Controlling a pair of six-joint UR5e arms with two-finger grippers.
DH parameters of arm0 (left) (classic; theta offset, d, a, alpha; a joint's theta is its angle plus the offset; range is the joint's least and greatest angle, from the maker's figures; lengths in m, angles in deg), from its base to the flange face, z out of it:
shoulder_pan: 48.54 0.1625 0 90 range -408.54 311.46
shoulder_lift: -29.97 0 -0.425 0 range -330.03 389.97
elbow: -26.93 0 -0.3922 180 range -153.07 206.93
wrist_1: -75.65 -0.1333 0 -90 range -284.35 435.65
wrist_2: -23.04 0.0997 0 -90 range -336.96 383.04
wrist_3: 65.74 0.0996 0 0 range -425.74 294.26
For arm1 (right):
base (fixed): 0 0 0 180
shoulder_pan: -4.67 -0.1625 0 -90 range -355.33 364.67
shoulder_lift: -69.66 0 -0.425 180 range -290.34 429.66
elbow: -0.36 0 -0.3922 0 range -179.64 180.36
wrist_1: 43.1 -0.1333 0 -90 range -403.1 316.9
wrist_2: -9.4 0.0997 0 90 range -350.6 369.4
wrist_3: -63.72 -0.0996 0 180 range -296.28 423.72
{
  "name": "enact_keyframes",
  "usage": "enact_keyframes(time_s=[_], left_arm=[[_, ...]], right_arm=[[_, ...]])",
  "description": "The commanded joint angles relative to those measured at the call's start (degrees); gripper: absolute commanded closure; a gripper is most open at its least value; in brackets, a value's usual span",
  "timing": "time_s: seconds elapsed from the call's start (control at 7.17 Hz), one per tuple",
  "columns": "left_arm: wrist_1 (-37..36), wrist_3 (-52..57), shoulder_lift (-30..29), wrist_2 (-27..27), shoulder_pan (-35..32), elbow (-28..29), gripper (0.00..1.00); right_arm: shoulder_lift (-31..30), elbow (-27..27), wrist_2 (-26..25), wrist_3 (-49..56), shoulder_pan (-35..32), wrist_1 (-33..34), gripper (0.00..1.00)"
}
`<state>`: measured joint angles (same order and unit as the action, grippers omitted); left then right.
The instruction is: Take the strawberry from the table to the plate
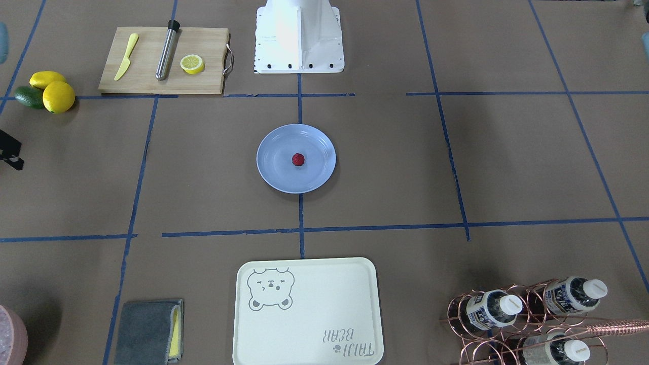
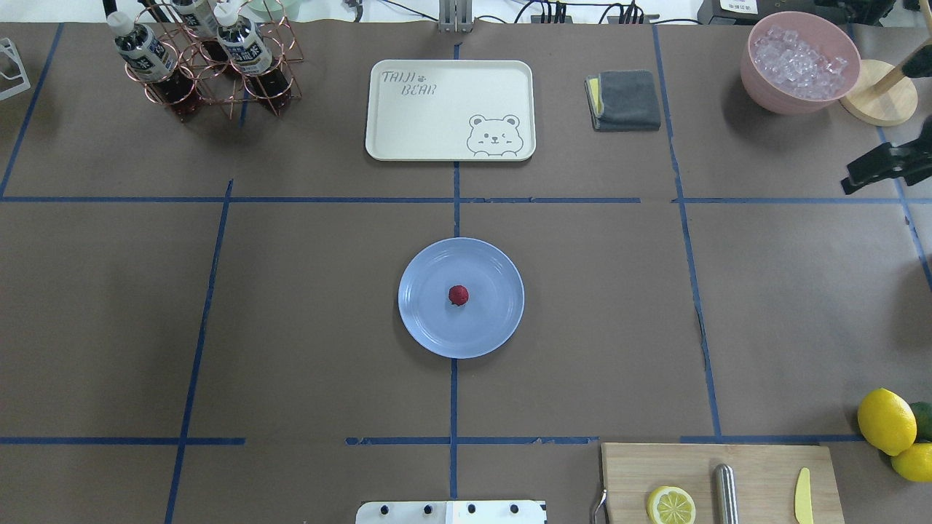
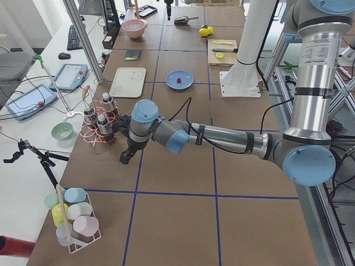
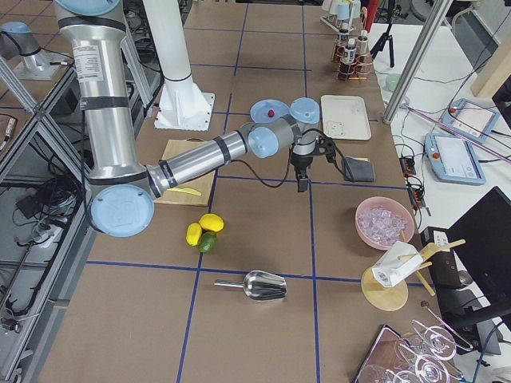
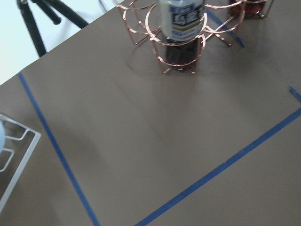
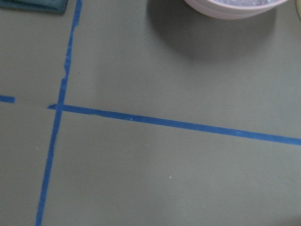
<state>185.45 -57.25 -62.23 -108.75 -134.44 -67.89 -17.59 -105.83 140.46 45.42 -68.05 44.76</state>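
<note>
The strawberry (image 1: 298,159) (image 2: 458,295), a small dark-red berry, lies in the middle of the light-blue plate (image 1: 274,175) (image 2: 426,324). That plate rests at the centre of the brown table (image 2: 291,327). No gripper is near it. In the exterior left view my left gripper (image 3: 125,158) hangs over the table beside the bottle rack; I cannot tell whether it is open or shut. My right gripper (image 4: 303,185) (image 2: 852,182) points down over the table near the grey cloth, far to the plate's right. Its fingers show only as a dark shape, state unclear.
A cutting board (image 2: 764,466) holds a lemon half (image 2: 670,505), a metal rod and a yellow knife. Whole lemons (image 2: 885,421) lie beside it. The bear tray (image 2: 437,124), bottle rack (image 2: 211,65), grey cloth (image 2: 626,98) and ice bowl (image 2: 801,62) line the far side.
</note>
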Motion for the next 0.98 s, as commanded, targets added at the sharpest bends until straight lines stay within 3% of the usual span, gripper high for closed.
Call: enact_keyframes(time_s=[0.0, 0.56, 0.84], left_arm=[[-13.2, 7.8, 0.1, -2.5, -5.1, -0.1, 0.0], [-25.3, 7.2, 1.7, -2.5, -4.6, -3.9, 0.0], [-19.5, 7.3, 2.7, -2.2, -4.6, -4.0, 0.0]], right_arm=[[-5.2, 2.6, 3.8, 14.1, -10.7, 0.5, 0.0], [-10.8, 2.8, 5.3, 17.5, -14.3, -0.2, 0.0], [-10.7, 2.7, 4.7, 17.5, -14.3, -0.2, 0.0]])
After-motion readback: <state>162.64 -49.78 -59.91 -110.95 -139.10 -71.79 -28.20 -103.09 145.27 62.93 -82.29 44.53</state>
